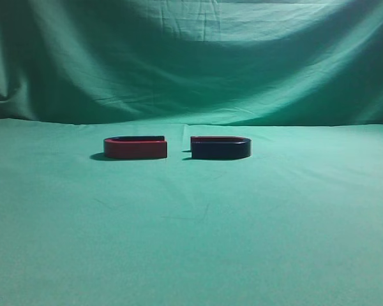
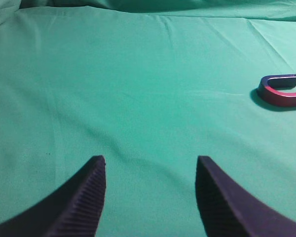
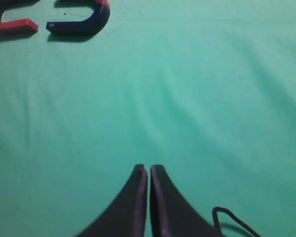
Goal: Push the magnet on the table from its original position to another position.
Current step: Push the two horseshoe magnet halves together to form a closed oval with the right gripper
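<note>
The right hand (image 3: 148, 170) is pressed closed and empty; the left hand (image 2: 150, 165) is spread open. The magnet (image 3: 84, 22) lies on the tabletop (image 3: 187, 98), well ahead and left of the right hand, just beside the red magnet (image 3: 12, 22); a careless shove could snap them together

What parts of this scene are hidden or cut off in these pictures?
- Exterior view: neither arm appears; only the red magnet and the dark blue magnet lie on the table.
- Left wrist view: the red magnet is cut by the right edge; the blue one is out of frame.
- Right wrist view: the top edge crops both magnets.
- Any lettering on them is too small to read.
</note>
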Robot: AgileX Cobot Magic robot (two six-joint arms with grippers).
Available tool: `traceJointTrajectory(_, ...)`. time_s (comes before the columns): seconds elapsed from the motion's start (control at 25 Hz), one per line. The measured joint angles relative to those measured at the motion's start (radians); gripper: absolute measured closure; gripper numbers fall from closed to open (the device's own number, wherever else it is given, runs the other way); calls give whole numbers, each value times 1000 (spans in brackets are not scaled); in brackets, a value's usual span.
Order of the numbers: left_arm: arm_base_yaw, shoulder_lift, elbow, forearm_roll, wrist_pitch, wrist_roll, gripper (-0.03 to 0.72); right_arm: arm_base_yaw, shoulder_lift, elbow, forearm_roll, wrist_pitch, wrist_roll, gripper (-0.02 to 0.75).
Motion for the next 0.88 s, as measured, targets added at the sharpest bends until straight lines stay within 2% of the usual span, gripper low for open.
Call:
traceJointTrajectory(0.2, 0, 0, 0, 0, 0, 0, 316, 27, 138, -88, -2, -3, 17, 738)
traceJointTrajectory(0.32, 0, 0, 0, 0, 0, 0, 316, 109, 224, -141, -27, -24, 53, 738)
traceJointTrajectory(0.6, 0, 0, 0, 0, 0, 0, 316, 276, 474, -316, -228, -53, 257, 738)
traceJointTrajectory(0.76, 0, 0, 0, 0, 0, 0, 316, 340, 622, -432, -257, -85, 313, 738)
traceJointTrajectory(0.88, 0, 0, 0, 0, 0, 0, 316, 348, 740, -530, -263, -88, 342, 738)
